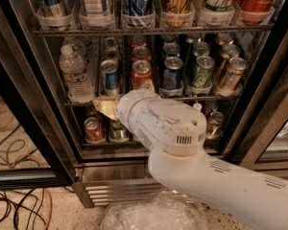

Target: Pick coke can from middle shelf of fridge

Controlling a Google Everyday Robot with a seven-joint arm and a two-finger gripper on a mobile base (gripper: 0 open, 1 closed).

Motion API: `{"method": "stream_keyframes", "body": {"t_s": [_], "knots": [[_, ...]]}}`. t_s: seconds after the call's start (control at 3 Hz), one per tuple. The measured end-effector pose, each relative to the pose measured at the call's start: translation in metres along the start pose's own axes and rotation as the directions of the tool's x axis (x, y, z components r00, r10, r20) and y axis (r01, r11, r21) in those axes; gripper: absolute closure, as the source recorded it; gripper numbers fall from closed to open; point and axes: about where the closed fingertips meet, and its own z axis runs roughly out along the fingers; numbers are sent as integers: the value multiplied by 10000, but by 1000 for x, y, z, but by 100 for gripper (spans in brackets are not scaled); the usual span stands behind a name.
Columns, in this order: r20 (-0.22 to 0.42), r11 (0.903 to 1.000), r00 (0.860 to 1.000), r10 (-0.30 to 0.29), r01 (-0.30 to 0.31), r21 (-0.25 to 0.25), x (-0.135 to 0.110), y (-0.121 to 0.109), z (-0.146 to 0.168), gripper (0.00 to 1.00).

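Coke can (141, 74) is the target, standing upright at the front of its lane on the middle shelf (209, 97), a second red can directly behind it. The gripper (105, 108) sits at the shelf's front edge, low and toward the left end, roughly under the blue-and-silver can (109, 76) in the neighbouring lane and to the lower left of the red one; whether it is spread or pressed together I cannot tell, since the bulky white wrist (158, 121) hides most of it, and it appears to carry nothing. Further along the shelf, a water bottle (74, 72) stands near the left end, while a dark blue can (172, 72), a green can (200, 70) and a gold can (232, 74) fill the lanes toward the right end. All of this sits inside the fridge (31, 104), with tall cans on the rack above and small cans below. My reading is that the approach step is in hand and no grasp has been made. The next move likely calls for lifting above the shelf's front edge, shifting right to line up with the red can's lane, then reaching in around its body without nudging the neighbours.
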Motion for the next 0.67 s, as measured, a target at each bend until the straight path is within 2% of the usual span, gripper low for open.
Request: {"method": "stream_keyframes", "body": {"t_s": [0.67], "knots": [[482, 9979, 9984, -284, 255, 594, 19, -4, 23, 27]]}}
